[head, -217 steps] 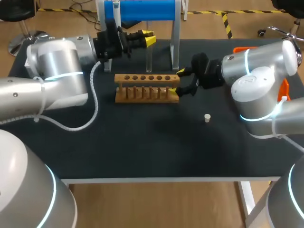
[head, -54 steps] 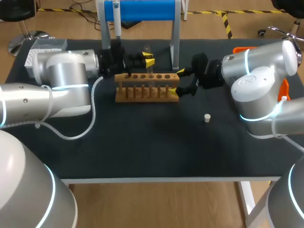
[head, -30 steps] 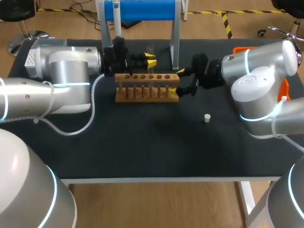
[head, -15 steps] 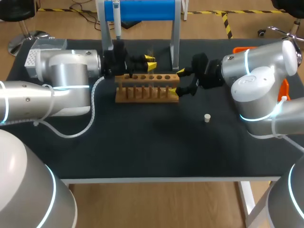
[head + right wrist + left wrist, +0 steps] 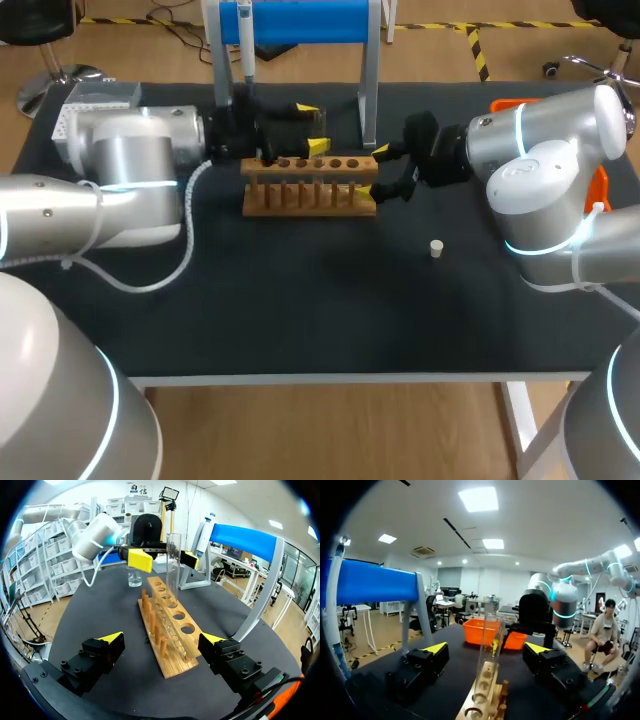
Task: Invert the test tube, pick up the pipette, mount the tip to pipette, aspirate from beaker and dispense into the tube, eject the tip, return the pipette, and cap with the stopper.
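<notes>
My left claw (image 5: 486, 650) is open. Its yellow-tipped fingers (image 5: 436, 649) stand on either side of the glass test tube (image 5: 491, 642), with a clear gap on each side. The tube stands upright in one of the middle holes of the wooden test tube rack (image 5: 310, 197), which lies across the far middle of the black worktop (image 5: 320, 300).

My right claw (image 5: 161, 640) is also open, at the rack's right end. That end lies between its fingers: one fingertip is well apart from the wood, and the other is just beside it.

The small white stopper (image 5: 436, 247) lies alone on the worktop, nearer to me than the rack and off its right end. The pipette (image 5: 245, 45) hangs on the blue stand (image 5: 300, 20) behind the rack, just above my left arm's wrist. From the right wrist view, the glass beaker (image 5: 133, 576) stands on the worktop beyond the rack's far end, near the left claw. An orange tray (image 5: 482, 630) sits at the worktop's right edge.
</notes>
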Motion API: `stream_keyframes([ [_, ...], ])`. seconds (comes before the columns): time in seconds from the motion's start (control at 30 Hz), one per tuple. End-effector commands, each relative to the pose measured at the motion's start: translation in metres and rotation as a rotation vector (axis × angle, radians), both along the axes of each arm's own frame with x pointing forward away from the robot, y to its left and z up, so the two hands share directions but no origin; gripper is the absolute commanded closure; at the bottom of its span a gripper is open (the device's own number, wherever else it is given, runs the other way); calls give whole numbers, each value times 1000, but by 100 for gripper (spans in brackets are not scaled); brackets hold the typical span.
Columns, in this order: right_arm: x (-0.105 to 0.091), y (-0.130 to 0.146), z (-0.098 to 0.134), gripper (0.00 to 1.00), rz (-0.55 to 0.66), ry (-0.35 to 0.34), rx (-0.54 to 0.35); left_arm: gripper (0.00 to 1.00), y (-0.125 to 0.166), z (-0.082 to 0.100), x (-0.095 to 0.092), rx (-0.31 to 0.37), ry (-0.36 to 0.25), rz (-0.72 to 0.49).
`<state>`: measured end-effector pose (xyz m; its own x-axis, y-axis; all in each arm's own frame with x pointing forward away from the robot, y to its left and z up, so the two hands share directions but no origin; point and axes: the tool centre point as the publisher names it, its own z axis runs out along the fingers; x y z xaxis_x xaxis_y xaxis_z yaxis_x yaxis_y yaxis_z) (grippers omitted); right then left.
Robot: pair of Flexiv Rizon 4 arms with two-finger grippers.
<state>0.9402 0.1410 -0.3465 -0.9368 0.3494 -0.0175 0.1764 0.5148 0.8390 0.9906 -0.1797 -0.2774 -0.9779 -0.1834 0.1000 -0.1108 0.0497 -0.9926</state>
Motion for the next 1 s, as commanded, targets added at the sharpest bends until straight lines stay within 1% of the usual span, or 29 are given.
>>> stream_keyframes([
  [0.03, 0, -1, 0, 0, 1, 0, -1, 0, 33, 28, -19, 40, 30, 17],
  [0.13, 0, -1, 0, 0, 1, 0, -1, 0, 54, 47, -30, 49, 50, 55],
  [0.2, 0, -1, 0, 0, 1, 0, -1, 0, 75, 56, -40, 57, 58, 90],
  [0.27, 0, -1, 0, 0, 1, 0, -1, 0, 90, 65, -46, 93, 83, 124],
  [0.3, 0, -1, 0, 0, 1, 0, -1, 0, 98, 69, -49, 92, 86, 135],
  [0.37, 0, -1, 0, 0, 1, 0, -1, 0, 110, 74, -55, 118, 118, 168],
  [0.47, 0, -1, 0, 0, 1, 0, -1, 0, 129, 79, -63, 139, 164, 227],
  [1.0, 0, -1, 0, 0, 1, 0, -1, 0, 129, 79, -63, 139, 164, 227],
])
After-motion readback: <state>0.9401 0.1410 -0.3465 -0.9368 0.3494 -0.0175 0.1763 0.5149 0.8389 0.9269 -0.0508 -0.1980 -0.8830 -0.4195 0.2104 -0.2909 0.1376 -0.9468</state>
